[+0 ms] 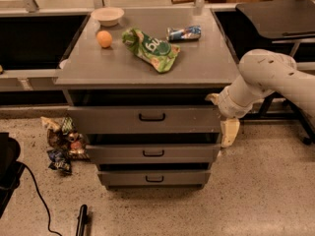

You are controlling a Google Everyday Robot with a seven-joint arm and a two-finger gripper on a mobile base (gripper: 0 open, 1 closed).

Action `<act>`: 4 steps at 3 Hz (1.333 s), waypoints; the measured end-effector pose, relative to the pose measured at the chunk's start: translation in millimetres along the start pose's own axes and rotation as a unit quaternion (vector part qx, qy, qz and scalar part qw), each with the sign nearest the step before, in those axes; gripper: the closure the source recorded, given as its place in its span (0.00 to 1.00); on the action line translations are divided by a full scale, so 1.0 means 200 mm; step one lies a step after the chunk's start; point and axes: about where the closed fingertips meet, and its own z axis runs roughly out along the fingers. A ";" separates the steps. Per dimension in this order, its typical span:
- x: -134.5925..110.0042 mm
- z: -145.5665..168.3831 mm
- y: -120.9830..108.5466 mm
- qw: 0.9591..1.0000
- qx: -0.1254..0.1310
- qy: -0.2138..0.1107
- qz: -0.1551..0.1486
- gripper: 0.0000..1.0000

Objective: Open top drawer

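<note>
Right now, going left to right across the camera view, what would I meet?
Snack wrappers on the floor → orange → green bag → blue can → gripper, hanging beside the right end of the top drawer.

Warm, dim light; hand (223, 120) at right

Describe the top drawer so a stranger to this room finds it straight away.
Find the grey cabinet with a green snack bag lying on it. Three drawers stack in its front; the top drawer sits highest, with the gripper at its right end. It is the widest and tallest of the three.
</note>
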 end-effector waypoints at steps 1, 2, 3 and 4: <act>0.02 0.06 -0.06 1.000 0.007 -0.001 0.005 0.00; 0.01 0.13 -0.06 1.000 0.001 -0.008 0.008 0.18; -0.02 0.18 0.00 1.000 -0.013 -0.017 0.013 0.38; -0.06 0.12 0.05 1.000 -0.012 -0.018 0.004 0.61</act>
